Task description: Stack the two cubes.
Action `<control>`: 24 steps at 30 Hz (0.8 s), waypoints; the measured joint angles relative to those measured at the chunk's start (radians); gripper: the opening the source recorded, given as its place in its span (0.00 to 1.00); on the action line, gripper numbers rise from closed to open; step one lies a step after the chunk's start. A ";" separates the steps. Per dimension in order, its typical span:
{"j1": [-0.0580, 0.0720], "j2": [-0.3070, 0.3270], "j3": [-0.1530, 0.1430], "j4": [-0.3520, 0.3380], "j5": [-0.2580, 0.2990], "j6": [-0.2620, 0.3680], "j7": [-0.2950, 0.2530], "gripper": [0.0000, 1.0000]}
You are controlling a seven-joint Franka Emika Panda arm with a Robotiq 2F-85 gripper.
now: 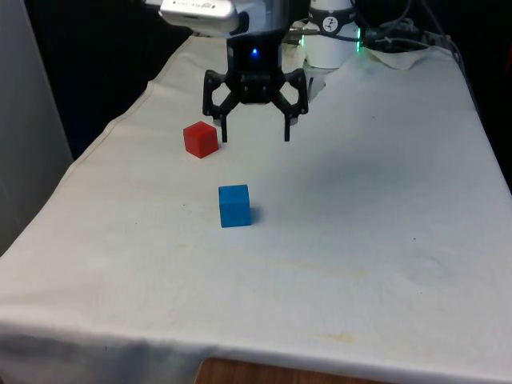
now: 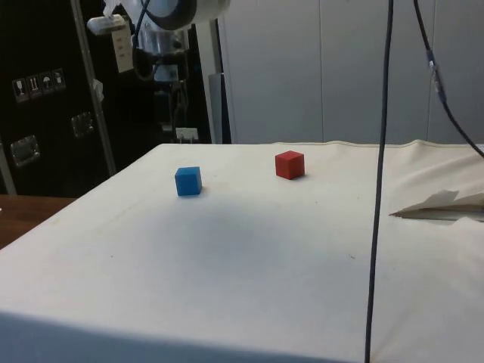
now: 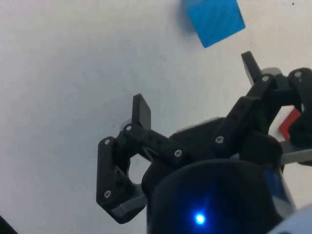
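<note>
We see a table (image 1: 360,240) covered by a white cloth (image 2: 249,265) that hangs over its edges. Two cubes rest directly on the cloth, apart from each other. The red cube (image 1: 200,139) sits farther back, toward the front view's left, and the blue cube (image 1: 234,206) sits nearer the middle of the table. In the side view a crumpled fold of white fabric (image 2: 442,206) lies at the right edge.

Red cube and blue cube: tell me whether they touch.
Apart. The side view shows bare white cloth between the red cube and the blue cube; the front view shows the same gap.
</note>
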 measured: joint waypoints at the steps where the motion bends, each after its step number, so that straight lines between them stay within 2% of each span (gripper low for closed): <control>1: 0.000 0.000 0.000 0.000 0.000 0.000 0.000 1.00; 9: -0.007 0.056 -0.016 0.029 0.042 0.022 -0.044 1.00; 24: -0.017 0.110 -0.027 0.033 0.092 0.092 -0.143 1.00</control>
